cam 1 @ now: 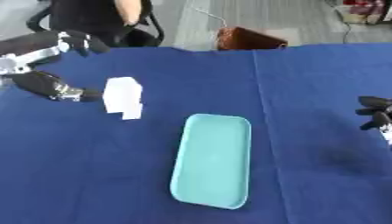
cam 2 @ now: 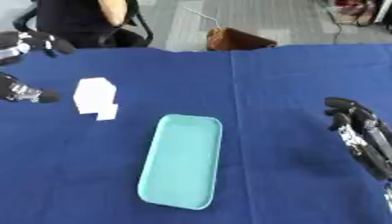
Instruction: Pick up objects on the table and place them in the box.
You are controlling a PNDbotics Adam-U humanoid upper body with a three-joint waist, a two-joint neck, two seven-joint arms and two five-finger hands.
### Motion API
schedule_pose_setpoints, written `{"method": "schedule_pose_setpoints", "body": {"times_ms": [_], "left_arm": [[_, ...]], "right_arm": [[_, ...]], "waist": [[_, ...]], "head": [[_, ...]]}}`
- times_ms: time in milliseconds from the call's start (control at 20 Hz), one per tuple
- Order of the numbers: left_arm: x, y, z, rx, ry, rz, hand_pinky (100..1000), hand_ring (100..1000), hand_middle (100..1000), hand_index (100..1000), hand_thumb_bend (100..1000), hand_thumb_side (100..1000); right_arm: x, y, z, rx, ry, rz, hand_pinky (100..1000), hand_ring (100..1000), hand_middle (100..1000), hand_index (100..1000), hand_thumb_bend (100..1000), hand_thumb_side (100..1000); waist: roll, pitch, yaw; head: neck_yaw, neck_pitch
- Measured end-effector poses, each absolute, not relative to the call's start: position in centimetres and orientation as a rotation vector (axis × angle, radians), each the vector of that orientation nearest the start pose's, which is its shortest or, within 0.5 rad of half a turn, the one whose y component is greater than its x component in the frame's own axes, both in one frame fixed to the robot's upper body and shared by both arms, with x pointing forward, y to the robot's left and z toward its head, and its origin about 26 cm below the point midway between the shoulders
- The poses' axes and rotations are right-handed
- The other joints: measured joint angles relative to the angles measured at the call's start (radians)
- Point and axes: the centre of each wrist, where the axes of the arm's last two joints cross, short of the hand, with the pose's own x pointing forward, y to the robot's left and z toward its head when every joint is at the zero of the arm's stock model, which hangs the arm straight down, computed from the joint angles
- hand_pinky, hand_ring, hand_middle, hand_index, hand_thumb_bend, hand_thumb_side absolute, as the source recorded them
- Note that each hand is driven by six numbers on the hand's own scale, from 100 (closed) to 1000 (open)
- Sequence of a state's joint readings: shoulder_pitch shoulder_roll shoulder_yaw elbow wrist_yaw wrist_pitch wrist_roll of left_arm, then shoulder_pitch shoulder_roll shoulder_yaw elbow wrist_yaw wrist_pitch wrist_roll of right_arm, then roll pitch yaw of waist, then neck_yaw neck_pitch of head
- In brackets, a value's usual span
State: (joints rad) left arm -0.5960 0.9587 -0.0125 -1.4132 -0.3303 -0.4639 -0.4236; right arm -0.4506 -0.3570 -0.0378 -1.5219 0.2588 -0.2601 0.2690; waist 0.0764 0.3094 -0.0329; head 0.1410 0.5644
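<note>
Blue tablecloth (cam 1: 306, 87), brown bag (cam 1: 245, 39) (beyond the far edge), grey floor (cam 1: 291, 15)

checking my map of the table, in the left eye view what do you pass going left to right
left hand → white object → turquoise tray → right hand

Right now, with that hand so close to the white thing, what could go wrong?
Two risks, as I judge them. The left hand sits spread beside the white boxy object, not yet around it; closing may nudge the object along the blue tablecloth instead of gripping it. The shallow turquoise tray has a low rim, so a tall object set down there might tip out.
</note>
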Motion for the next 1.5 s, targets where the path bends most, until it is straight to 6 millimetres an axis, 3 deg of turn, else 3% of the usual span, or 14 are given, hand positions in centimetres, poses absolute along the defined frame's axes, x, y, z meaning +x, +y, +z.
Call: {"method": "schedule_pose_setpoints", "body": {"times_ms": [1500], "left_arm": [[38.0, 42.4, 27.0, 0.87, -1.703, -1.566, 759, 807, 846, 899, 680, 801]], "right_arm": [[38.0, -29.0, 15.2, -0.305, -2.083, 0.864, 642, 804, 875, 869, 100, 887]], "waist": [[-0.004, 0.023, -0.045]], "head": [[0.015, -0.033]]}}
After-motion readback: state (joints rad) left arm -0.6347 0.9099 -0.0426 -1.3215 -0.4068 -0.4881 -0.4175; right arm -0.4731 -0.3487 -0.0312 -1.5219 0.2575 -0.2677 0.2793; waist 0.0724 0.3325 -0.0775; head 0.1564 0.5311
